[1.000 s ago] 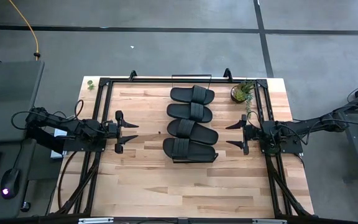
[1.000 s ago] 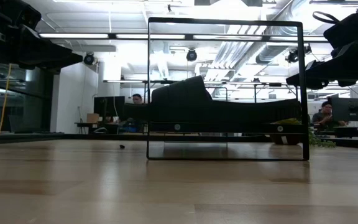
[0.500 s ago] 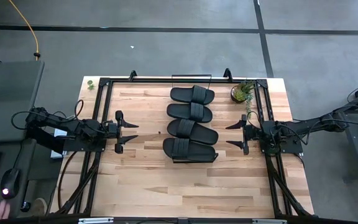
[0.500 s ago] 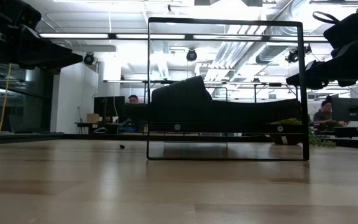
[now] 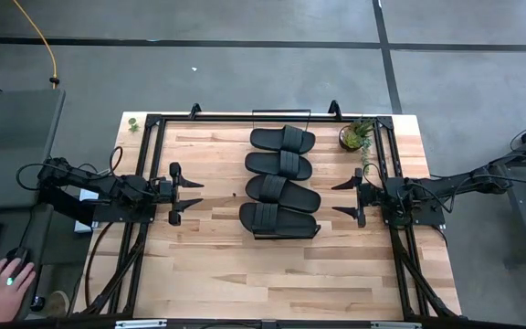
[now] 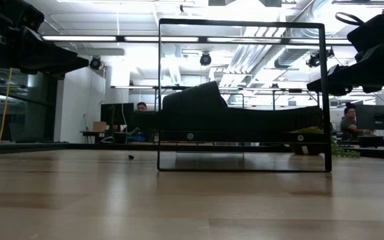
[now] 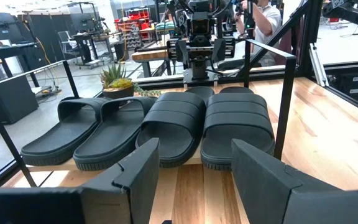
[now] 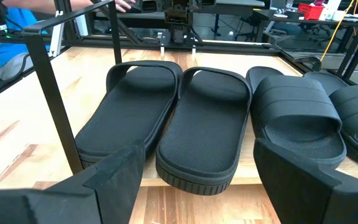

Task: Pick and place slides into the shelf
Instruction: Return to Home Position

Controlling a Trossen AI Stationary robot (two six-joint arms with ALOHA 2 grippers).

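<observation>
Only a person's hand (image 5: 5, 288) has come in, beside the dark side desk (image 5: 16, 155) left of the wood-plank tabletop (image 5: 245, 283). Both arms are as before, with the left hand (image 5: 201, 197) and right hand (image 5: 334, 199) parted and empty on either side of the shelf (image 5: 286, 236). All four slides (image 5: 281, 179) lie side by side on it, near a potted plant (image 5: 354, 135), with grey floor (image 5: 245, 73) around the tabletop.

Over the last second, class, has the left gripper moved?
No. The left gripper holds the same gap from the shelf in the high view.
</observation>
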